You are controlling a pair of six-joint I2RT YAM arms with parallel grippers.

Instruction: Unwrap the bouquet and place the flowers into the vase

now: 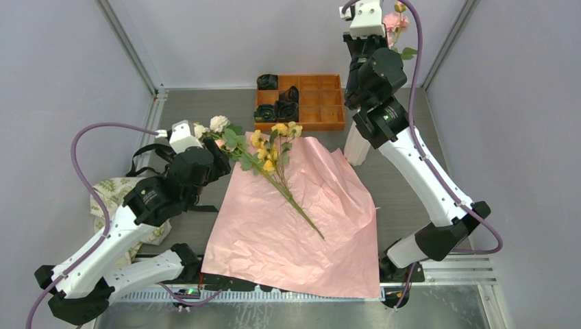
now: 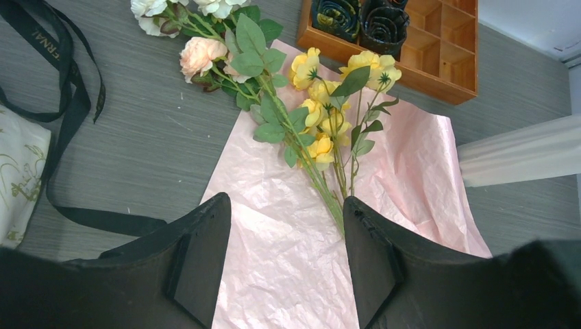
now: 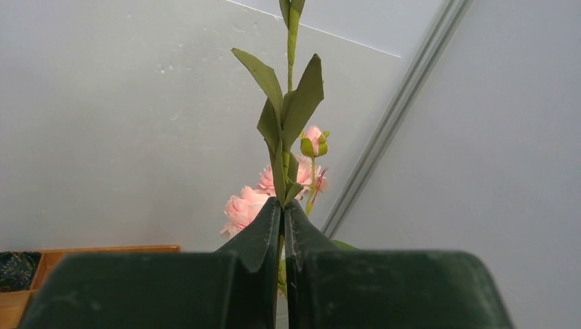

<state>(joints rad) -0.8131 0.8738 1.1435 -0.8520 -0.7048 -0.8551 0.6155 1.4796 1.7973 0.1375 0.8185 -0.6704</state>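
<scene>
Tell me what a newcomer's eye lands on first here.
The big crinkled pink paper spread across the middle of the table, with yellow roses lying on its far-left corner. Next, the right hand, up high at the back right, shut on a pink rose stem. The left hand hangs open near that corner.

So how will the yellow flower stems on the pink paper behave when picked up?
Probably light: the yellow flower stems are thin with small blooms. Blooms cluster at one end, so held by the bare end they may droop. They lie loose and fanned, so one pinch may miss some.
</scene>
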